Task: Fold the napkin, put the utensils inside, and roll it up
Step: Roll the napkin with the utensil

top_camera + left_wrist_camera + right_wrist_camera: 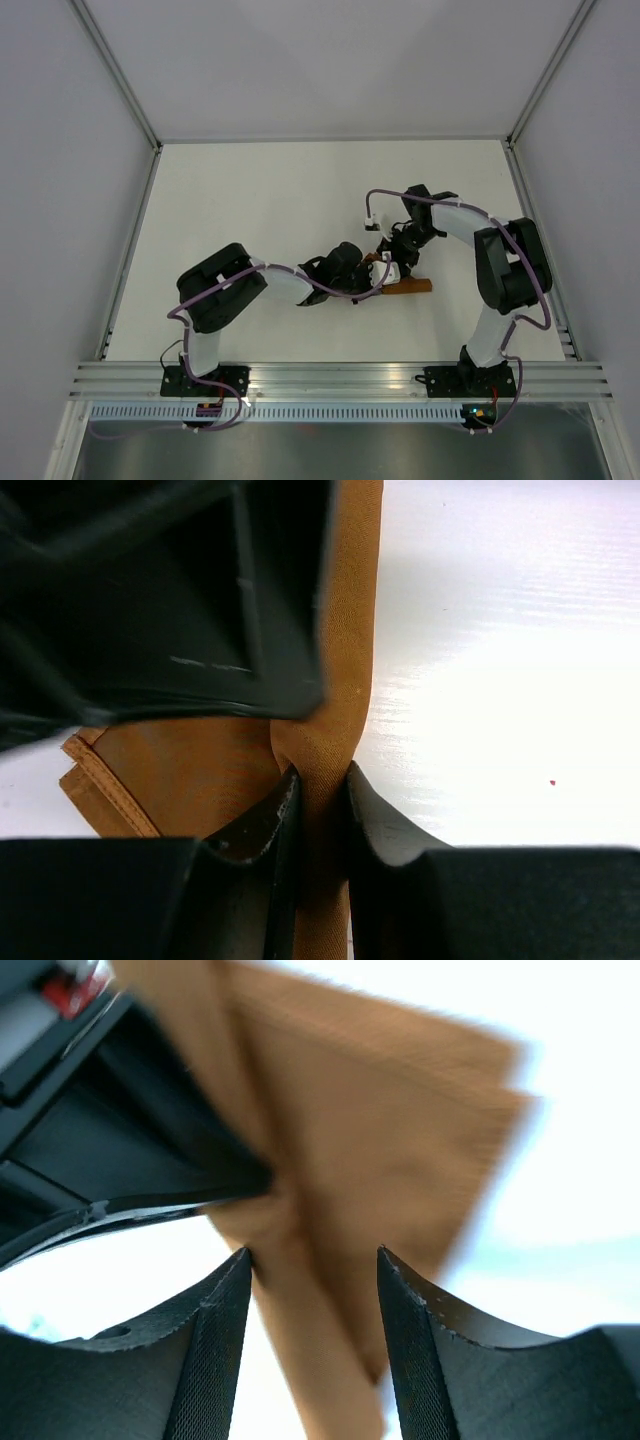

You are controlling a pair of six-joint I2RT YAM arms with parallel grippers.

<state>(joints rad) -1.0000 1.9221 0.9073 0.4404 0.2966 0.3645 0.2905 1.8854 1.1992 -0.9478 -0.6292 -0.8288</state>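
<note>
Inspecting from the near edge outward: the left arm reaches from its base toward 2 o'clock, the right arm loops out and back toward 10 o'clock, and both wrists crowd together just right of the middle of the table [250, 190].

The left gripper [318, 780] is clamped on a narrow raised ridge of the napkin [408, 287]. Layered hems show at 8 o'clock in its wrist view, so the cloth is folded and bunched, not flat.

From above, only a short strip of the napkin shows, at 4 o'clock of the wrists.

The right gripper [312, 1252] has its jaws apart. Cloth runs between them and brushes one finger without being pinched, though that view is blurred.

The utensils are not visible in any view, and I cannot tell whether they lie inside the folds.

Risks noted:
- The left pinch takes a thin ridge only, so a pull would likely drag the whole cloth and open the layers.
- The right jaws, closing off-centre, may catch one layer and skew the roll.
- A dark housing [200, 590] sits at 11 o'clock just above the cloth — collision between the wrists is plausible.
- If the cutlery is inside, lifting an open end could let it slide out; if not, rolling now would shut it out.
</note>
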